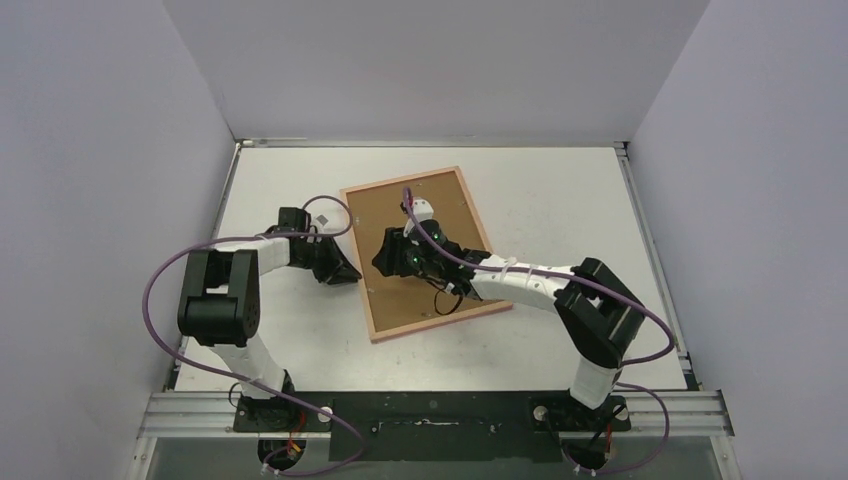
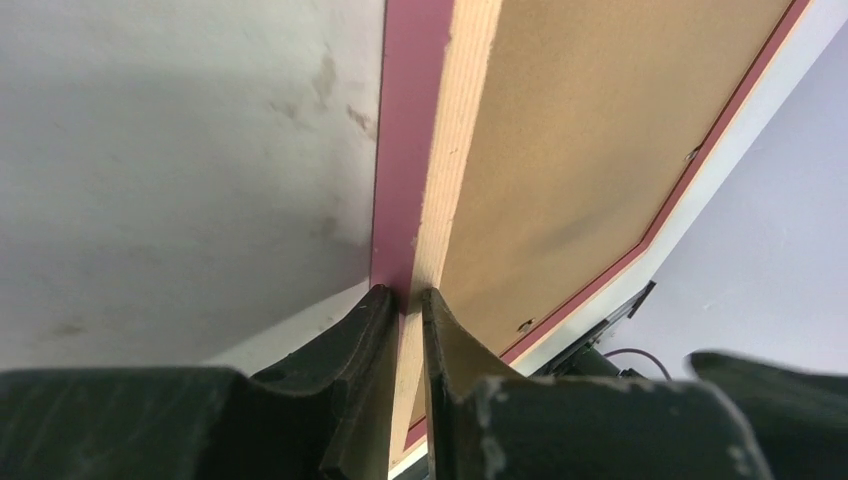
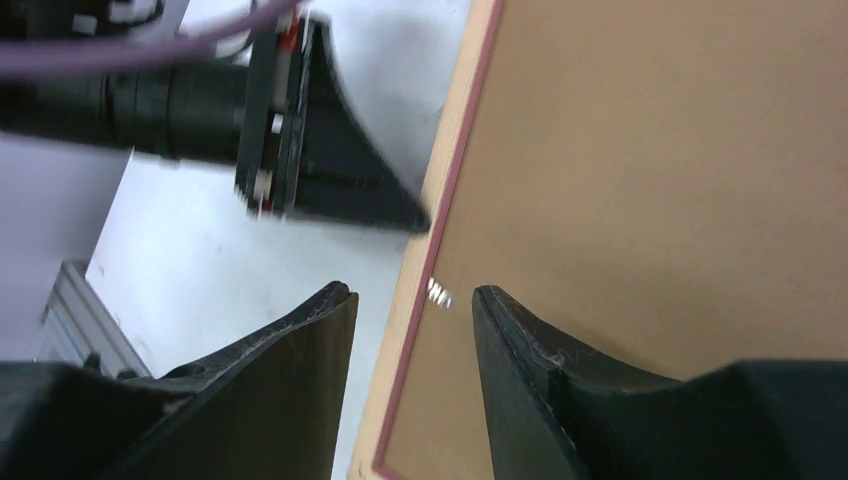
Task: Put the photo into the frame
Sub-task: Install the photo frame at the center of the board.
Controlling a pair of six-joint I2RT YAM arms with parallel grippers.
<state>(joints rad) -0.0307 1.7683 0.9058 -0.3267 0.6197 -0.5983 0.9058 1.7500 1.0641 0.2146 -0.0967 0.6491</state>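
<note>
The frame (image 1: pixel 440 322) lies back-up on the table, its light tan wood rim around the brown backing board (image 1: pixel 445 205). My left gripper (image 1: pixel 350 272) is shut on the frame's left edge. In the left wrist view the left gripper (image 2: pixel 406 295) pinches the rim between the pink front (image 2: pixel 408 120) and the tan back (image 2: pixel 455 150). My right gripper (image 1: pixel 383 262) is open and empty above the same left edge. In the right wrist view the right gripper (image 3: pixel 415 292) straddles the rim (image 3: pixel 435 200) near a small metal tab (image 3: pixel 438 292). The photo is not in view.
The white table (image 1: pixel 560 200) is walled at the back and on both sides. The left gripper's fingertip (image 3: pixel 415 220) sits close ahead of my right fingers. Another small tab (image 2: pixel 692 154) shows on the frame's far edge.
</note>
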